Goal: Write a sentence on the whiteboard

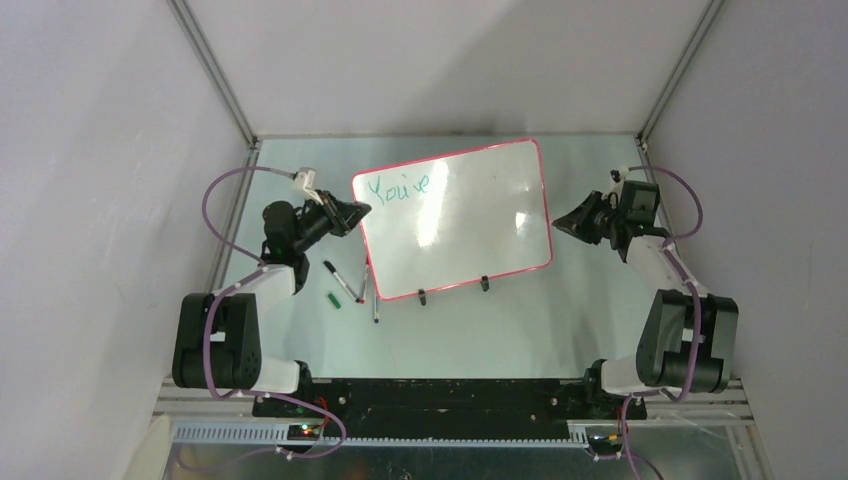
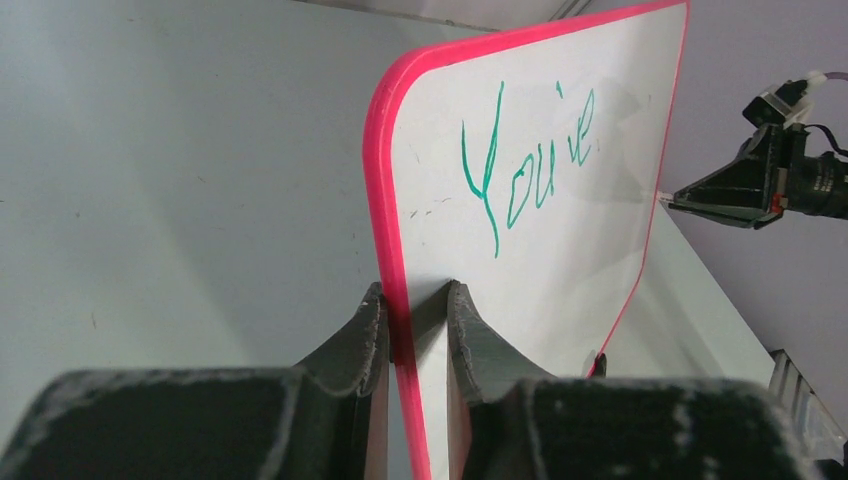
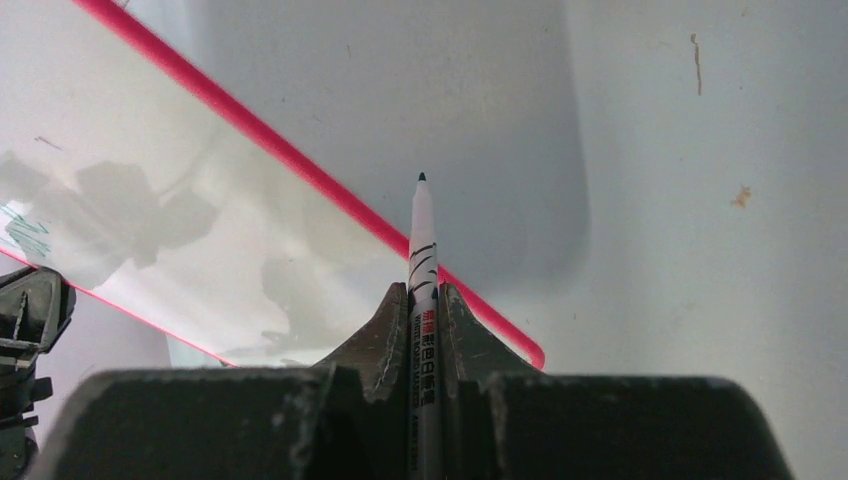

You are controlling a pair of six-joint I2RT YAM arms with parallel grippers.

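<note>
The whiteboard (image 1: 470, 225), white with a red-pink rim and two black clip feet on its near edge, lies mid-table. It also shows in the left wrist view (image 2: 570, 270) and the right wrist view (image 3: 150, 190). Of the sentence (image 1: 398, 186) only teal "You're" shows, at the board's far left corner, also in the left wrist view (image 2: 530, 170). My left gripper (image 1: 360, 211) (image 2: 415, 292) is shut on the board's left rim. My right gripper (image 1: 557, 222) (image 3: 425, 290) is shut on a white marker (image 3: 422, 235), just off the board's right edge, tip over the table.
A black marker (image 1: 342, 281), a green cap (image 1: 333, 299) and another pen (image 1: 374, 300) lie on the table left of the board's near corner. Grey enclosure walls stand on both sides and at the back. My right gripper also shows in the left wrist view (image 2: 668, 200).
</note>
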